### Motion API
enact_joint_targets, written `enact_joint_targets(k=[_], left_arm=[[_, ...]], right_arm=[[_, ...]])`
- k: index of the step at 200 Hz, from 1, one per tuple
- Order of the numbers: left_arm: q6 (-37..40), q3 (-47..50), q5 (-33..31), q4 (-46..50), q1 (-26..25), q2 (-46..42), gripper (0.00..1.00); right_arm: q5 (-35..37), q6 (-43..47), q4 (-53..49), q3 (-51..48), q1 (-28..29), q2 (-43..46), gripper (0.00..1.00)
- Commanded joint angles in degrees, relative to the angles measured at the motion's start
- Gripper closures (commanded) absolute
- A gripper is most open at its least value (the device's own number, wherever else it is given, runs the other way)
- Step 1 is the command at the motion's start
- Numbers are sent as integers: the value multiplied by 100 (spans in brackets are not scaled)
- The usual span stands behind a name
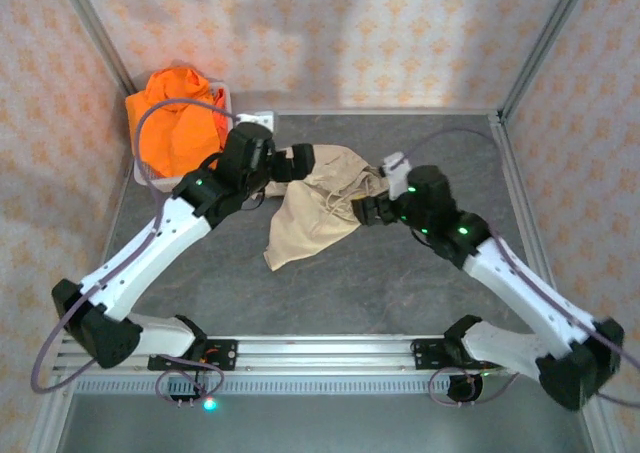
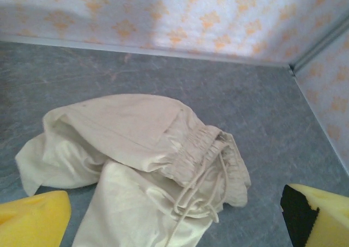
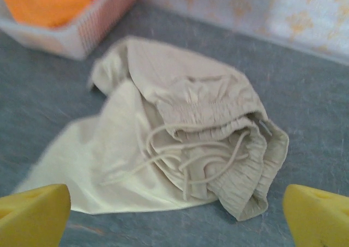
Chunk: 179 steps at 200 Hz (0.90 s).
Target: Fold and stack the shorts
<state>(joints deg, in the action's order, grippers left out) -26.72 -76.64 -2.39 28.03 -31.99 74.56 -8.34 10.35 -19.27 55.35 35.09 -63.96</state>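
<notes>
Beige shorts lie crumpled; left arm, right arm bent inward, both jaws apart

Nothing readable here, honestly: no text, brand names or numbers. The crumpled beige cloth shorts with a drawstring have what looks like a little pale tab at the waistband, but it's too blurry to read.

Centre of table: beige shorts lying crumpled, flanked by both arms; left gripper seen at upper left edge of cloth, right gripper at right edge. Far left corner: orange shorts heaped in basket.
</notes>
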Motion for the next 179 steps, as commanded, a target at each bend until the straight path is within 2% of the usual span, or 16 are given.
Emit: enact_joint_targets(k=[1,24,67,120,143,166,179], left_arm=[[-720,808,-182,-320,352,-104,0],[-978,1424,-17,-659,594,-469,0],[-1081,1837,-100,-611,852,-896,0],[-1370,2306,4,-764,1125,-1060,0],[-1406,2423,-6,-834,1141,-1050,0],[-1444,2446,-7,-869,1190,-978,0],[-1512,2427,27,-902,1219,-894,0]], right_arm=[[1004,429,-88,398,233,-861,2],[1352,569,-131,982,399,-1826,6],[1416,797,-526,2148,411,-3366,9],[1338,748,-930,2912,303,-4553,18],[1383,488,-842,3047,106,-4843,42],[1344,348,-844,3192,20,-4879,80],[1217,287,-817,3159,16,-4666,91]])
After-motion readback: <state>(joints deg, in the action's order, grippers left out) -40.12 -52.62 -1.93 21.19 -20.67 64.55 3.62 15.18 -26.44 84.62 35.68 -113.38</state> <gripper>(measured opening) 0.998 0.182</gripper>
